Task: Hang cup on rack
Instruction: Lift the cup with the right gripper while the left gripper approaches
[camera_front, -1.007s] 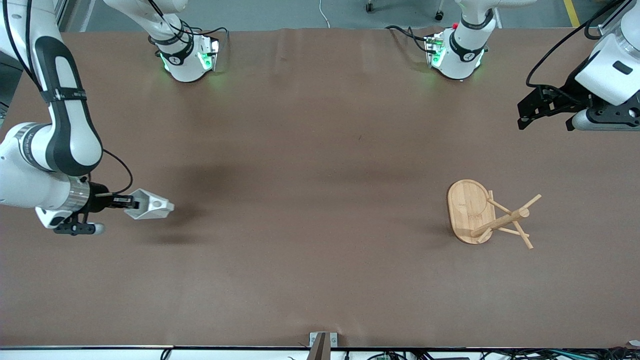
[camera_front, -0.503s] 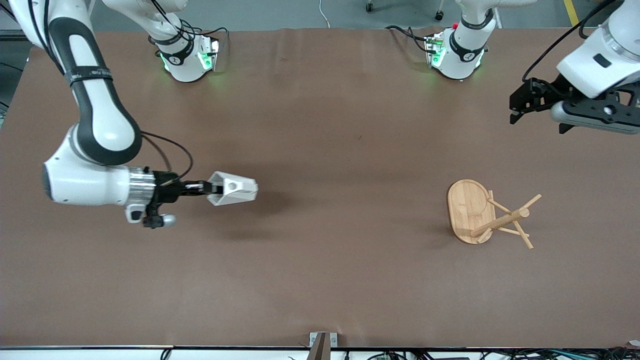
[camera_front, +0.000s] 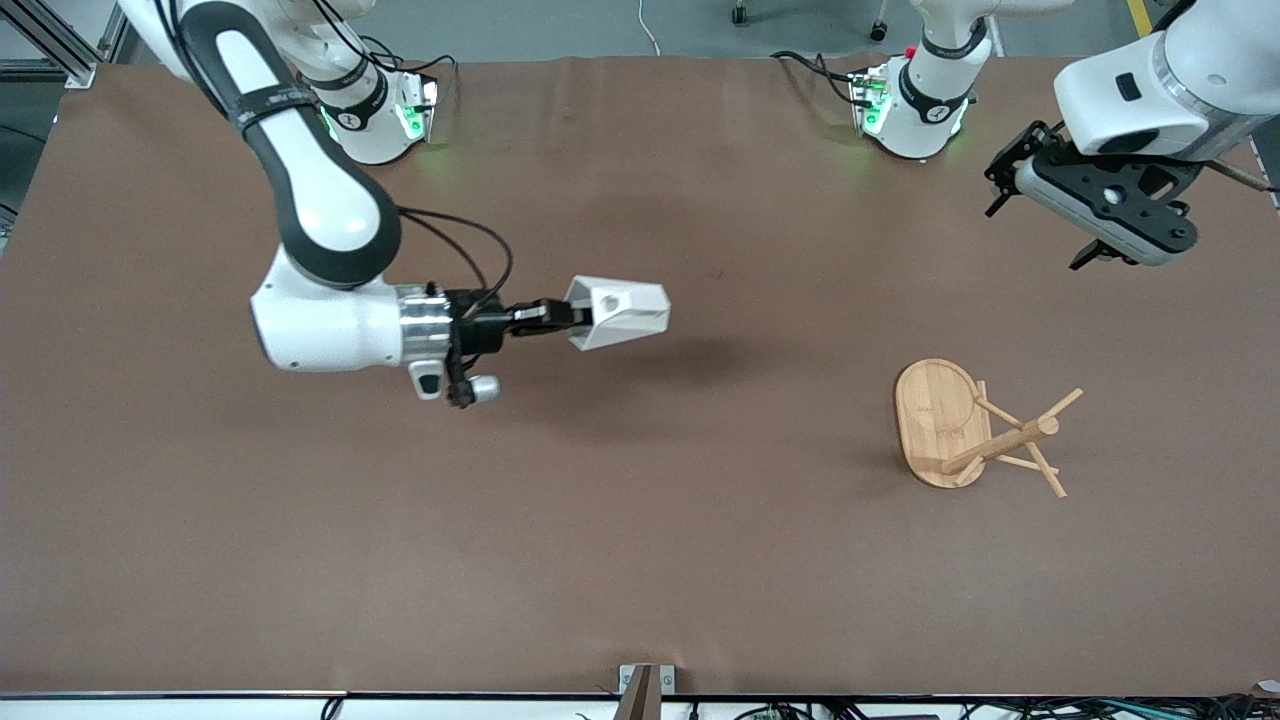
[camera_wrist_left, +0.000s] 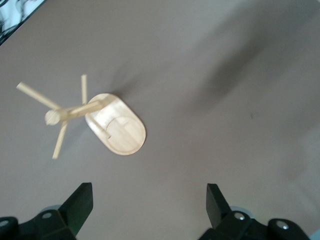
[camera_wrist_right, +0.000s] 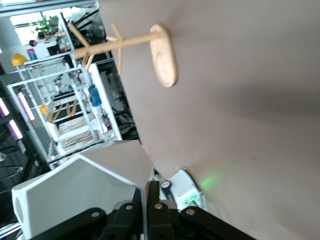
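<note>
The white faceted cup (camera_front: 620, 311) hangs in the air over the middle of the table, lying sideways with its small round hole showing. My right gripper (camera_front: 574, 314) is shut on its rim; the right wrist view shows the cup (camera_wrist_right: 75, 195) pinched between the closed fingers (camera_wrist_right: 159, 210). The bamboo rack (camera_front: 1010, 440) stands upright on its oval base (camera_front: 932, 415) toward the left arm's end of the table. It also shows in the left wrist view (camera_wrist_left: 75, 111) and the right wrist view (camera_wrist_right: 120, 42). My left gripper (camera_front: 1000, 178) is open and empty, high over the table's left-arm end, with its fingers (camera_wrist_left: 80, 202) wide apart.
Bare brown table (camera_front: 640, 540) lies between the cup and the rack. Both arm bases (camera_front: 375, 120) stand along the table's edge farthest from the front camera. A small metal bracket (camera_front: 646, 680) sits at the edge nearest the front camera.
My right arm has carried the cup from the right-arm end to over the table's middle, toward the rack. My left arm has swung and turned its open gripper downward.
</note>
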